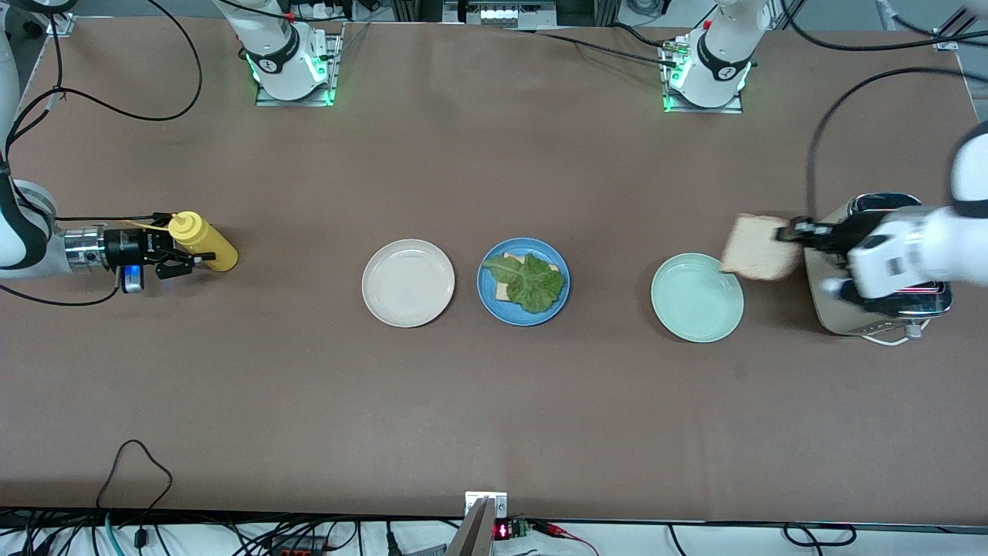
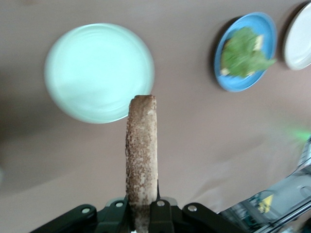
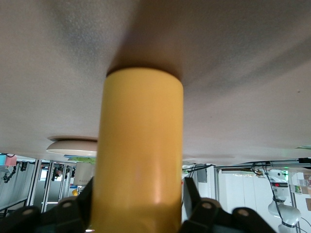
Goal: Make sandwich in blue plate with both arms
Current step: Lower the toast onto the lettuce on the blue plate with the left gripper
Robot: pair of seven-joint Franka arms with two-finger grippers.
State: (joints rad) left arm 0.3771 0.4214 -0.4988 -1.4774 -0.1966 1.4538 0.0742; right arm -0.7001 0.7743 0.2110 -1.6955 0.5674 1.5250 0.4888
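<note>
Left arm comes in high from its end of the tabletop, wrist tilted steeply down, left gripper (image 1: 789,232) up in the air between the toaster (image 1: 880,309) and the mint-green plate (image 1: 697,297), jaws clamped on one edge of a bread slice (image 1: 760,247); the slice hangs over that plate's rim. Right arm lies level at its own end, right gripper (image 1: 185,259) at the yellow squeeze bottle (image 1: 204,241), which stands on the tabletop; jaws sit either side of the bottle body, can't tell from the views if they're pressing it or slack. Blue plate (image 1: 523,280) is mid-table between the cream-white plate (image 1: 407,283) and the mint-green one, carrying a bread slice with the lettuce leaf (image 1: 529,279) on top. Left wrist view shows the held slice edge-on, crust (image 2: 142,160) toward the camera, pinched between both pads, which the front view doesn't resolve. Right wrist view gives the bottle wall (image 3: 140,150) filling the gap between the jaws. The three plates are apart from each other, with bare tabletop nearer the front camera.
</note>
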